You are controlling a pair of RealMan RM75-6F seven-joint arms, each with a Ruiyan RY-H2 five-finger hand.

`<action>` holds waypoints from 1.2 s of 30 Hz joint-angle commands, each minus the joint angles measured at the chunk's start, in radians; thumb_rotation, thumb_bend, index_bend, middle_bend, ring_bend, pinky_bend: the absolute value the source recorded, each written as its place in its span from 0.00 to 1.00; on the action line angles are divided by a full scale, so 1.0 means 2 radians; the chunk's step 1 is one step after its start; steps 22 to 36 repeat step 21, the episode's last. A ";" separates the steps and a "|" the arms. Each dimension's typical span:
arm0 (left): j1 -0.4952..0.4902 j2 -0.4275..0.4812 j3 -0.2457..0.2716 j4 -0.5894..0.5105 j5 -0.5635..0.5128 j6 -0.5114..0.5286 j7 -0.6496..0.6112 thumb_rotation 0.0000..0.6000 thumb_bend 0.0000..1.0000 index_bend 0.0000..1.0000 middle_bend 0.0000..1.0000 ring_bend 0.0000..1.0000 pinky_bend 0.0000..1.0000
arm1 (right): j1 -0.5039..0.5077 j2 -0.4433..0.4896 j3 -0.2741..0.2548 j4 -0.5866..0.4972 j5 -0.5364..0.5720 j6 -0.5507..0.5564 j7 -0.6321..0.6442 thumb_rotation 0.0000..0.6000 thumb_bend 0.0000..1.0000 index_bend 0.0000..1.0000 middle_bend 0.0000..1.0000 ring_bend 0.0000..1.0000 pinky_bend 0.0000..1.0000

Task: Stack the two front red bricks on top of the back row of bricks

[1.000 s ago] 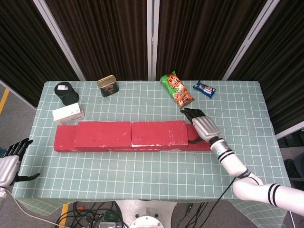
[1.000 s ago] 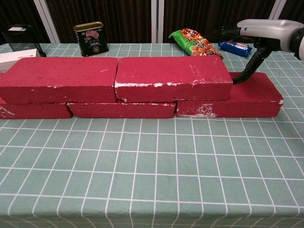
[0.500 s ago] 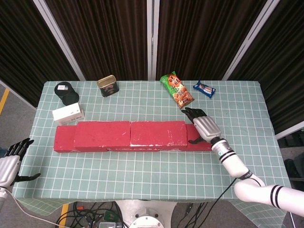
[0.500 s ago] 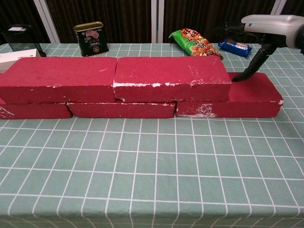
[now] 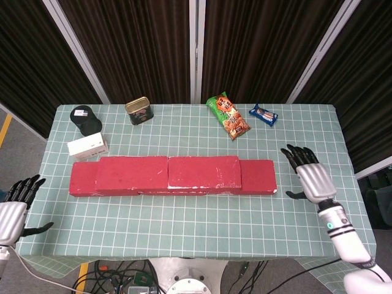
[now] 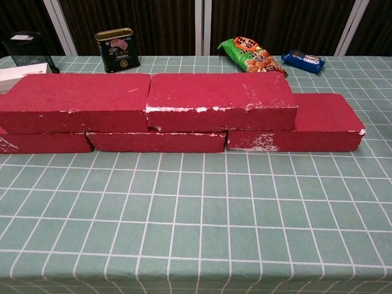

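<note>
Two red bricks [image 6: 147,101] stacked on the lower brick row [image 6: 294,138] mid-frame, tin can [image 5: 139,110] upper left, contents unseen, right hand [image 5: 309,174] and left hand [image 5: 13,211] both spread, holding nothing

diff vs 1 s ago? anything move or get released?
The right hand left the right end of the bricks, where its fingers touched, and pulled back to the right over the table, open and empty; it is gone from the chest view. The upper right brick slid slightly left, closing up against the upper left brick. Bottom row, left hand and the back items stayed put.
</note>
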 commanded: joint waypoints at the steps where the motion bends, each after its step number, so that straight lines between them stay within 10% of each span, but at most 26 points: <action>1: 0.004 -0.009 0.002 0.007 0.014 0.014 0.022 1.00 0.00 0.06 0.00 0.00 0.00 | -0.057 0.007 -0.033 0.012 -0.041 0.063 -0.001 1.00 0.00 0.00 0.00 0.00 0.00; 17: 0.018 -0.032 -0.007 0.020 -0.004 0.036 0.089 1.00 0.00 0.06 0.00 0.00 0.00 | -0.182 -0.073 -0.054 0.149 -0.084 0.176 0.044 1.00 0.00 0.00 0.00 0.00 0.00; 36: 0.018 -0.032 -0.008 0.018 -0.011 0.029 0.091 1.00 0.00 0.06 0.00 0.00 0.00 | -0.188 -0.076 -0.050 0.155 -0.090 0.175 0.048 1.00 0.00 0.00 0.00 0.00 0.00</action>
